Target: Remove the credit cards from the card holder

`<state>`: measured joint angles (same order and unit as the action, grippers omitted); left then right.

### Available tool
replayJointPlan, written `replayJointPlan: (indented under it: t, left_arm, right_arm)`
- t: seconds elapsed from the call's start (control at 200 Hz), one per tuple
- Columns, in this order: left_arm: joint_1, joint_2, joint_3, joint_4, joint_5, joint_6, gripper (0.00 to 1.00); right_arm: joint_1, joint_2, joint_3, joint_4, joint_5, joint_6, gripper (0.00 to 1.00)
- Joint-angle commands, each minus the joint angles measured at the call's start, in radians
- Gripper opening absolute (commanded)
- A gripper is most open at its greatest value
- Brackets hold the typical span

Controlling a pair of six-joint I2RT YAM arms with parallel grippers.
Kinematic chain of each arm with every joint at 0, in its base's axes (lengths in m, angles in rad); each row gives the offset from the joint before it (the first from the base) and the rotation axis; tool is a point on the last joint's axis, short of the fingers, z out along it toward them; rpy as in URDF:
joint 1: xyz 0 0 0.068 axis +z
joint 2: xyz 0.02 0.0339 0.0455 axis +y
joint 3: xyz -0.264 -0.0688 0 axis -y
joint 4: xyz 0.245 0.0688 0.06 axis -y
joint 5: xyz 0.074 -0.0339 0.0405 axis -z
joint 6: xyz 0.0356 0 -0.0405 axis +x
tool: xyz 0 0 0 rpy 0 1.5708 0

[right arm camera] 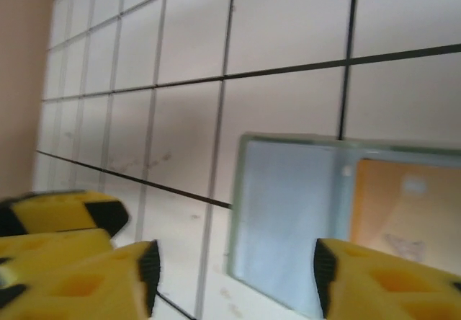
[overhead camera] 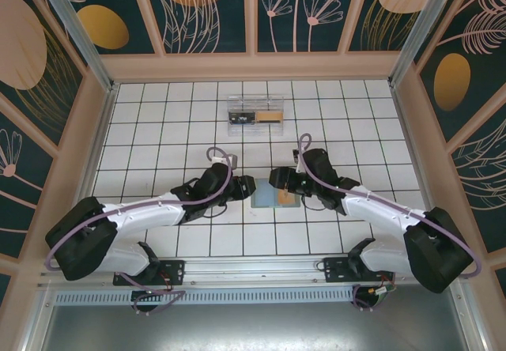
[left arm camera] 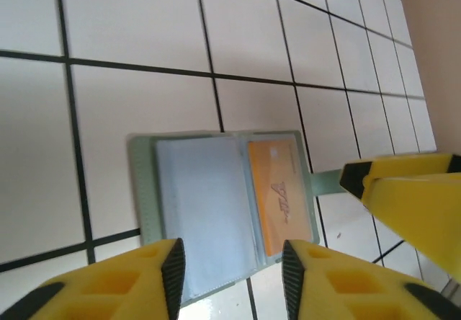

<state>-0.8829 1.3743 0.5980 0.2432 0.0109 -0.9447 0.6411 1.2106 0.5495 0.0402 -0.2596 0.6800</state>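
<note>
Card holder (left arm camera: 216, 205), grey-green folding wallet, lies open flat just past the left gripper (left arm camera: 230, 269) tips; jaws half spread, empty. Tan-orange plastic card (left arm camera: 277, 194) sits pocketed on the side nearer the right gripper (right arm camera: 234, 277), likewise parted, gripping nothing. Suggest: pin one leaf, pinch card edge, draw sideways. Top view adds clear plastic box (overhead camera: 255, 115) well beyond both grippers.

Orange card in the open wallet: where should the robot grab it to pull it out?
The orange card lies flat in the card holder, in the half nearer the right gripper. Best pinch a thin edge, coming low from that side. Which edge pokes out of its sleeve I cannot tell.
</note>
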Motion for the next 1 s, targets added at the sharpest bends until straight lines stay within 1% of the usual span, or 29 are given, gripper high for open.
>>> replayJointPlan:
  t: [0.0,0.07,0.125,0.17,0.235,0.285,0.41,0.596,0.676,0.701,0.996]
  left_arm:
    - [-0.002,0.068,0.041,0.100,0.084,-0.034,0.55]
    - [-0.001,0.110,0.057,0.132,0.121,-0.051,0.56]
    - [-0.002,0.139,0.067,0.158,0.142,-0.069,0.56]
    - [-0.002,0.161,0.073,0.175,0.156,-0.079,0.56]
    - [-0.002,0.195,0.090,0.189,0.174,-0.093,0.54]
    - [-0.002,0.219,0.102,0.197,0.189,-0.103,0.53]
    - [-0.003,0.274,0.119,0.231,0.223,-0.130,0.48]
    - [-0.002,0.333,0.137,0.257,0.257,-0.156,0.40]
    - [-0.002,0.333,0.141,0.265,0.266,-0.164,0.39]
    - [-0.001,0.363,0.143,0.265,0.269,-0.165,0.39]
    - [-0.001,0.425,0.174,0.243,0.299,-0.166,0.38]
  right_arm:
    - [-0.009,0.002,-0.004,-0.101,0.102,-0.055,0.40]
    - [-0.014,0.014,-0.003,-0.132,0.135,-0.068,0.25]
    - [-0.016,0.023,-0.004,-0.151,0.154,-0.074,0.18]
    - [-0.018,0.030,-0.006,-0.164,0.172,-0.077,0.15]
    - [-0.024,0.044,-0.012,-0.175,0.183,-0.085,0.03]
    - [-0.032,0.052,-0.018,-0.179,0.186,-0.086,0.00]
    - [-0.049,0.063,-0.037,-0.176,0.189,-0.090,0.00]
    - [-0.067,0.090,-0.050,-0.159,0.162,-0.103,0.00]
    - [-0.066,0.102,-0.051,-0.145,0.148,-0.107,0.00]
    - [-0.066,0.105,-0.052,-0.142,0.144,-0.109,0.00]
    - [-0.066,0.150,-0.049,-0.130,0.122,-0.111,0.00]
